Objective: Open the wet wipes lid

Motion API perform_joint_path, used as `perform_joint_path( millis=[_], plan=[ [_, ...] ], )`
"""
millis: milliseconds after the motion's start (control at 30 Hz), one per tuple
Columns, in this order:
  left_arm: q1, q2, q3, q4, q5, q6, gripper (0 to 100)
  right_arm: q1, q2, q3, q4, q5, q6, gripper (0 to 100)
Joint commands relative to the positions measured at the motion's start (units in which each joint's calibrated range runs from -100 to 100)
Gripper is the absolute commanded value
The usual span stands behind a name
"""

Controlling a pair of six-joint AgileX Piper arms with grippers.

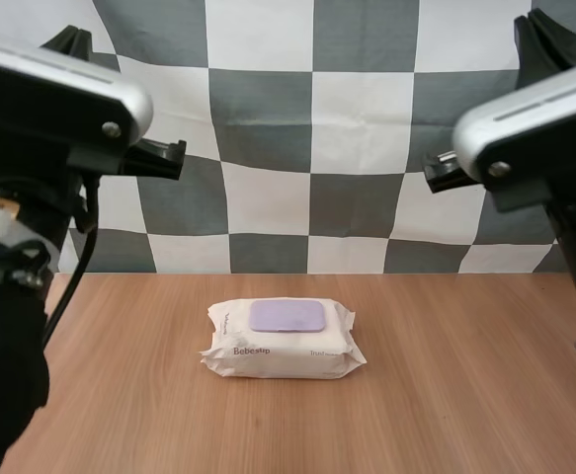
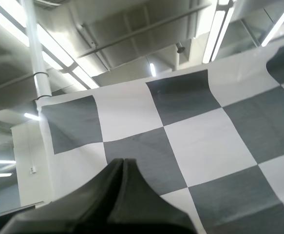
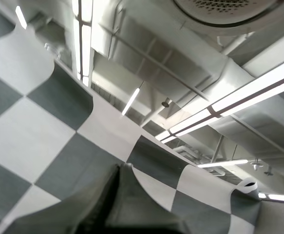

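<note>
White soft pack of wet wipes point(image 1: 283, 344) lying flat at the middle of the light wooden table point(image 1: 465, 380), flat lilac plastic lid point(image 1: 287, 316) closed on top, left gripper point(image 2: 123, 161) fingers pressed together on nothing, right gripper point(image 3: 122, 166) likewise closed, empty

Left arm point(image 1: 41, 109) and right arm point(image 1: 534, 138) — cut off at the edges; small print on the wet wipes pack point(image 1: 283, 341) unreadable.

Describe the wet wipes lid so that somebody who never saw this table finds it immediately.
On the wooden table lies one white pack of wet wipes, near the middle. The lid is the flat rounded rectangle on its top; only it is pale purple, not white.
</note>
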Motion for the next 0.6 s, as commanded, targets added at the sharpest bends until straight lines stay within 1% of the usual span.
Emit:
perform_joint_path(
  millis=[0,33,67,100,167,200,233,333,400,467,567],
  plan=[
    [1.15,1.2,-8.0,21.0,55.3,-3.7,0,-1.1,5.9,-5.9,-18.2,60.4,-2.3,0],
    [1.78,1.5,-8.0,25.8,61.3,-8.1,0,-1.5,7.1,-5.9,-19.3,65.6,-1.4,0],
    [2.37,1.8,-8.0,30.5,64.8,-12.7,0,-1.5,7.8,-5.7,-19.3,69.1,-0.7,0],
    [2.83,2.5,-7.6,34.7,67.8,-17.3,0,-1.5,8.5,-5.3,-19.2,70.7,0.0,0],
    [3.30,4.0,-5.8,42.7,69.6,-25.4,0,-1.5,9.3,-4.4,-17.9,69.6,0.8,0],
    [3.30,4.8,-4.3,46.2,70.1,-27.9,0,-1.5,9.4,-4.1,-16.5,68.4,0.9,0],
    [3.30,5.3,-3.4,48.0,70.1,-29.0,0,-1.5,9.4,-4.0,-15.4,68.2,0.8,0],
    [3.30,6.9,1.3,51.3,70.1,-29.4,0,-1.5,9.5,-3.4,-14.1,67.1,0.3,0],
    [3.30,7.7,3.8,51.5,70.1,-30.3,0,-1.5,9.9,-2.1,-14.1,66.4,-1.9,0],
    [3.46,8.1,5.4,51.5,69.9,-32.4,0,-1.5,10.7,-0.8,-14.5,64.8,-2.0,0],
    [5.04,8.8,6.6,49.4,67.4,-33.1,0,-1.5,13.3,2.0,-14.6,61.9,-3.0,0]
  ],
)
